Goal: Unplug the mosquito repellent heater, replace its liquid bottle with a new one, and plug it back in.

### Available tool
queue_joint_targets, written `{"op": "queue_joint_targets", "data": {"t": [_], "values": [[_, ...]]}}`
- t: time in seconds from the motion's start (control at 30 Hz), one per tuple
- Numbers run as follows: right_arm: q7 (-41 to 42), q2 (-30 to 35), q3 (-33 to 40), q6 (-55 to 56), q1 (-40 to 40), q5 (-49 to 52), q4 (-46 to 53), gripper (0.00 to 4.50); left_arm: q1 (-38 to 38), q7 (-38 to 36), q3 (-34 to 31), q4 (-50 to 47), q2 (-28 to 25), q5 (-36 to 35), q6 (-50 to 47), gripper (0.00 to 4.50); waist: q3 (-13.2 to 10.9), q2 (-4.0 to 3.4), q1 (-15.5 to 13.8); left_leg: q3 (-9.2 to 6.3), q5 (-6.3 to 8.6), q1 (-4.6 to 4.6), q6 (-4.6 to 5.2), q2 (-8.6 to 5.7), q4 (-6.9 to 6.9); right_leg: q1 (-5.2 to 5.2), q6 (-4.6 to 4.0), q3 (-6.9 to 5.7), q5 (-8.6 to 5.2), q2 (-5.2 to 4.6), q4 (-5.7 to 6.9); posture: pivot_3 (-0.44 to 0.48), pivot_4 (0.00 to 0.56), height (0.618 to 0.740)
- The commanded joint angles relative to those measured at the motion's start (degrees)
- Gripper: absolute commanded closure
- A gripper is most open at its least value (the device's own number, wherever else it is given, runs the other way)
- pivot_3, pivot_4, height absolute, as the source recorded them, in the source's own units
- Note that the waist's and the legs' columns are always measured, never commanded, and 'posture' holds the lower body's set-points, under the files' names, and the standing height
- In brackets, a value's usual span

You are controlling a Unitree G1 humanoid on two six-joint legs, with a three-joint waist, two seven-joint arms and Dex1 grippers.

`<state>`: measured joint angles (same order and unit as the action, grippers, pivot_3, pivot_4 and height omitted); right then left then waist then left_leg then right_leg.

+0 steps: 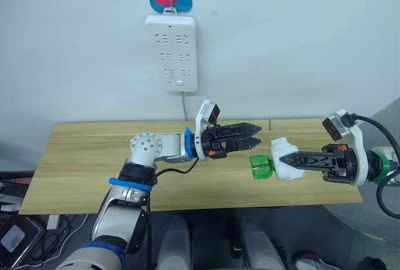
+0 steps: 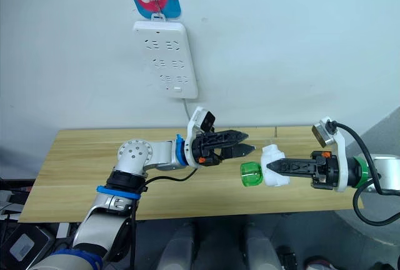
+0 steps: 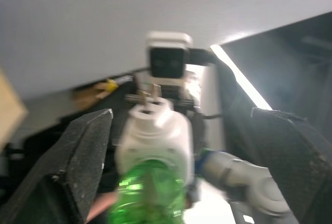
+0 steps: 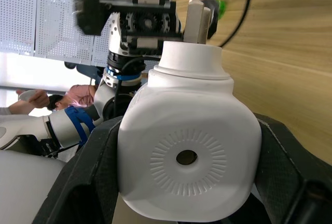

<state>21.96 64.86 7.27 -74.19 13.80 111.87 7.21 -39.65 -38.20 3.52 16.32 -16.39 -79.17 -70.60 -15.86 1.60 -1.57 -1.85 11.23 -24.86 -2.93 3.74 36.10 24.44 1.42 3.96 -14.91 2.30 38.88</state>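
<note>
Between the right gripper's (image 1: 284, 156) fingers sits the heater (image 1: 282, 159).

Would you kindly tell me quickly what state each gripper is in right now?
Left gripper: open, holding nothing, near the green bottle.
Right gripper: closed on the mosquito repellent heater, bottle attached.

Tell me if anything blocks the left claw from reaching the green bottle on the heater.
Nothing visible does. The open left claw sits just up-left of the green bottle, which sticks out of the heater that the right claw grips.
</note>
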Motion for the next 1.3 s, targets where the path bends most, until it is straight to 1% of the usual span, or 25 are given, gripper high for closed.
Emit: {"op": "queue_joint_targets", "data": {"t": [0.03, 0.07, 0.1, 0.17, 0.2, 0.23, 0.33, 0.4, 0.47, 0.53, 0.63, 0.73, 0.97, 1.13, 1.2, 1.3], "values": [[0.58, 1.39, 2.56, 0.28, -0.27, 1.13, -1.85, 1.47, 1.83, -11.97, 3.21, -9.69, -4.24, 13.17, 11.39, 0.02, -0.01, 0.00, 0.01, 0.01, 0.00, 0.00, 0.00, 0.00, -0.01, 0.00, 0.00, 0.01, 0.00, 0.00, 0.00, 0.188, 0.277, 0.740], [0.32, 1.38, 2.71, 0.32, -0.44, 1.13, -2.62, 1.47, 2.84, -15.57, 4.84, -12.31, -5.38, 17.35, 15.90, 0.02, -0.01, 0.00, -0.04, 0.02, 0.00, 0.00, -0.01, 0.00, -0.02, 0.00, 0.00, 0.01, 0.00, -0.02, -0.01, 0.202, 0.276, 0.740], [-0.12, 1.33, 2.87, 0.41, -0.56, 1.13, -3.90, 1.47, 4.41, -19.14, 7.45, -14.78, -6.31, 25.06, 25.86, 0.02, -0.01, -0.01, -0.14, 0.03, 0.00, 0.01, -0.01, -0.01, -0.03, 0.00, 0.00, 0.01, 0.00, -0.03, -0.01, 0.202, 0.276, 0.740], [-0.96, 1.04, 3.16, 0.51, -0.27, 1.13, -6.64, 1.47, 7.68, -26.40, 12.25, -17.19, -7.42, 41.19, 49.99, 0.02, 0.00, -0.02, -0.56, 0.09, 0.00, 0.00, -0.01, -0.04, -0.06, 0.00, -0.01, 0.02, 0.00, -0.10, -0.07, 0.202, 0.276, 0.740], [-1.35, 0.67, 3.19, 0.44, 0.32, 1.13, -7.94, 1.47, 8.84, -28.92, 13.60, -16.74, -7.15, 47.49, 61.08, 0.02, -0.01, -0.02, -0.82, 0.16, 0.00, 0.00, -0.01, -0.05, -0.07, 0.00, -0.01, 0.06, -0.01, -0.14, -0.12, 0.216, 0.274, 0.740], [-1.69, 0.26, 3.15, 0.33, 1.10, 1.13, -9.02, 1.47, 9.54, -29.39, 13.48, -15.28, -5.88, 51.61, 69.96, 0.02, -0.01, -0.03, -1.18, 0.23, 0.00, 0.00, -0.01, -0.05, -0.09, 0.00, -0.02, 0.11, 0.00, -0.16, -0.19, 0.216, 0.274, 0.740], [-2.86, -0.81, 2.72, -0.10, 3.39, 1.13, -11.01, 1.47, 9.94, -30.42, 12.63, -8.31, -2.13, 61.27, 97.13, 0.02, -0.02, -0.03, -2.14, 0.36, 0.00, -0.03, 0.00, -0.07, -0.07, 0.00, -0.01, 0.18, 0.01, -0.25, -0.26, 0.219, 0.273, 0.740], [-3.62, -1.50, 2.39, -0.45, 4.61, 1.13, -11.61, 1.47, 9.12, -30.91, 12.65, -2.79, -0.57, 65.64, 111.89, 0.02, -0.01, -0.04, -2.85, 0.39, 0.01, -0.04, 0.00, -0.08, -0.06, 0.00, 0.02, 0.20, 0.03, -0.26, -0.30, 0.221, 0.264, 0.740], [-4.07, -2.34, 2.26, -0.79, 5.55, 1.13, -11.42, 1.47, 7.85, -28.85, 12.43, 3.48, 0.84, 70.05, 124.93, 0.02, -0.01, -0.04, -3.18, 0.39, 0.01, -0.05, 0.00, -0.08, -0.06, -0.01, 0.04, 0.20, 0.04, -0.26, -0.33, 0.221, 0.264, 0.740], [-4.17, -3.03, 2.38, -1.27, 6.17, 1.13, -11.10, 1.47, 6.36, -25.59, 11.94, 8.38, 1.96, 74.54, 134.51, 0.02, -0.01, -0.04, -3.31, 0.39, 0.01, -0.08, 0.01, -0.09, -0.06, 0.00, 0.05, 0.21, 0.05, -0.26, -0.34, 0.218, 0.262, 0.740], [-3.98, -3.72, 2.66, -2.02, 6.38, 1.13, -10.02, 1.47, 4.57, -20.55, 11.57, 13.69, 3.19, 79.81, 141.48, 0.02, -0.01, -0.04, -3.70, 0.38, 0.01, -0.14, 0.01, -0.10, -0.05, 0.00, 0.08, 0.20, 0.05, -0.26, -0.38, 0.216, 0.260, 0.740], [-3.58, -4.06, 2.84, -2.58, 6.25, 1.13, -8.98, 1.47, 2.63, -15.01, 10.80, 17.13, 4.44, 85.10, 144.79, 0.02, -0.01, -0.04, -4.08, 0.38, 0.01, -0.16, 0.02, -0.12, -0.05, 0.00, 0.09, 0.19, 0.07, -0.28, -0.38, 0.211, 0.259, 0.740], [-3.62, -5.06, 2.59, -2.80, 7.51, 1.13, -8.42, 1.47, -0.95, -4.47, 11.33, 21.93, 4.80, 93.78, 147.75, 0.02, -0.01, -0.04, -4.08, 0.38, 0.01, -0.09, 0.01, -0.12, -0.02, -0.01, 0.15, 0.18, 0.06, -0.27, -0.25, 0.204, 0.264, 0.740], [-3.50, -5.18, 2.60, -3.01, 7.87, 1.13, -8.28, 1.47, -1.33, 0.80, 12.60, 22.24, 3.90, 96.94, 148.88, 0.02, -0.01, -0.04, -4.11, 0.36, 0.01, -0.09, 0.01, -0.11, -0.03, -0.01, 0.14, 0.16, 0.07, -0.27, -0.25, 0.198, 0.265, 0.740], [-3.72, -5.56, 2.63, -2.77, 7.86, 1.13, -8.15, 1.47, -1.56, 2.57, 13.03, 22.48, 3.58, 98.23, 149.01, 0.43, -0.01, -0.04, -4.11, 0.37, 0.01, -0.09, 0.01, -0.11, -0.03, -0.01, 0.11, 0.16, 0.08, -0.27, -0.25, 0.198, 0.265, 0.740], [-3.65, -6.04, 2.71, -2.58, 7.64, 1.13, -7.50, 1.47, -1.96, 4.99, 13.75, 22.88, 3.23, 99.91, 148.87, 1.27, -0.01, -0.04, -4.11, 0.37, 0.01, -0.08, 0.01, -0.11, -0.02, -0.01, 0.12, 0.16, 0.08, -0.27, -0.23, 0.195, 0.266, 0.740]]}}
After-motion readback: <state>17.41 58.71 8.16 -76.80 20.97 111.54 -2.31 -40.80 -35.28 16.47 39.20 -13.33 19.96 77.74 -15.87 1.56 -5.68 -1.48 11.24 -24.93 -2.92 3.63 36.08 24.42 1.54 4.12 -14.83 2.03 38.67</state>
